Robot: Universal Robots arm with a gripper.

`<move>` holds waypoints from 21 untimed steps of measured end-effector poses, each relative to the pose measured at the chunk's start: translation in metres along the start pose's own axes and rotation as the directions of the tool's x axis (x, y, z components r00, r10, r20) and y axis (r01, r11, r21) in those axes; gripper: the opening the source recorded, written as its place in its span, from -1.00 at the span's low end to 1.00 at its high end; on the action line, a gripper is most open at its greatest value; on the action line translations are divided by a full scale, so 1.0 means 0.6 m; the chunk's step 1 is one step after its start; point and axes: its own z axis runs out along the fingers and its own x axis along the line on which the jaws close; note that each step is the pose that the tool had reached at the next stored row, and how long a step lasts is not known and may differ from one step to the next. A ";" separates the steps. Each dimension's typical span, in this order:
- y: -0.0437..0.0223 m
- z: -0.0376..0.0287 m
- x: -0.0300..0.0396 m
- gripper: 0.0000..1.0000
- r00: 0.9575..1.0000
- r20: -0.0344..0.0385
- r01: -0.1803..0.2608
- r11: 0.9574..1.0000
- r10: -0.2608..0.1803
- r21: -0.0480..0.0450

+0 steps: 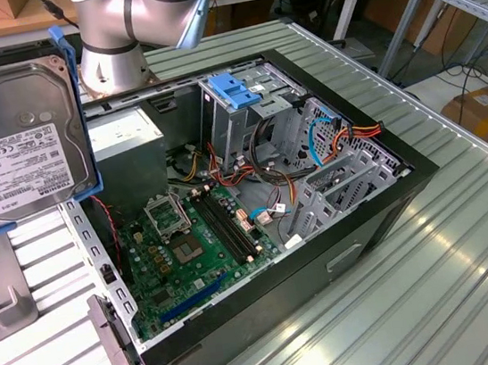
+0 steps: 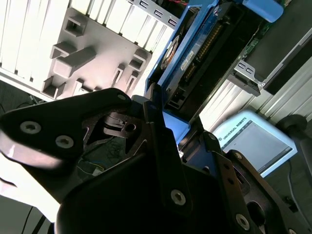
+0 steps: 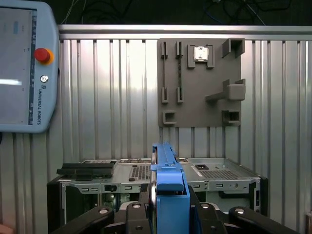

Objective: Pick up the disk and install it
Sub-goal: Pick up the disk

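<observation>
A: Checked gripper (image 3: 168, 210)?
B: Found clamped on disk (image 1: 19, 145), blue rail pinched from both sides in first wrist view.
A: Located disk where?
B: Held aloft over desk (image 1: 473, 278), at exterior view's left, outside open case (image 1: 410, 180).

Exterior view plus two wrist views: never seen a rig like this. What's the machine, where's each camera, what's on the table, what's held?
The silver arm is the robot. The exterior view watches from off the arm, and both wrist views ride near its wrist. On the ribbed metal table lie an open computer case, with its motherboard exposed, and a grey fixture plate. The gripper is shut on the disk, a grey drive in blue rails, held upright outside the case.
</observation>
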 end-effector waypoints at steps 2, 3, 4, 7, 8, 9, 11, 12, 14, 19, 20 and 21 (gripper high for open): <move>-0.002 0.000 0.001 -0.25 1.000 0.000 0.000 1.000 0.000 0.000; -0.003 0.000 0.001 -0.25 1.000 0.000 0.000 1.000 0.000 0.000; -0.004 0.000 0.002 -0.25 1.000 0.000 0.000 1.000 0.000 0.000; -0.007 0.000 0.003 -0.25 1.000 0.000 0.000 1.000 0.000 0.000; -0.008 0.000 0.003 -0.25 1.000 0.000 0.000 1.000 0.000 0.000; -0.009 0.000 0.003 -0.25 1.000 0.000 0.000 1.000 0.000 0.000; -0.011 0.000 0.003 -0.25 1.000 0.000 0.000 1.000 0.000 0.000; -0.012 0.000 0.003 -0.25 1.000 0.000 0.000 1.000 0.000 0.000; -0.013 0.000 0.004 -0.25 1.000 0.000 0.000 1.000 0.000 0.000; -0.017 0.000 0.004 -0.25 1.000 0.000 0.000 1.000 0.000 0.000; -0.018 0.000 0.005 -0.25 1.000 0.000 0.000 1.000 0.000 0.000; -0.018 0.000 0.005 -0.25 1.000 0.000 0.000 1.000 0.000 0.000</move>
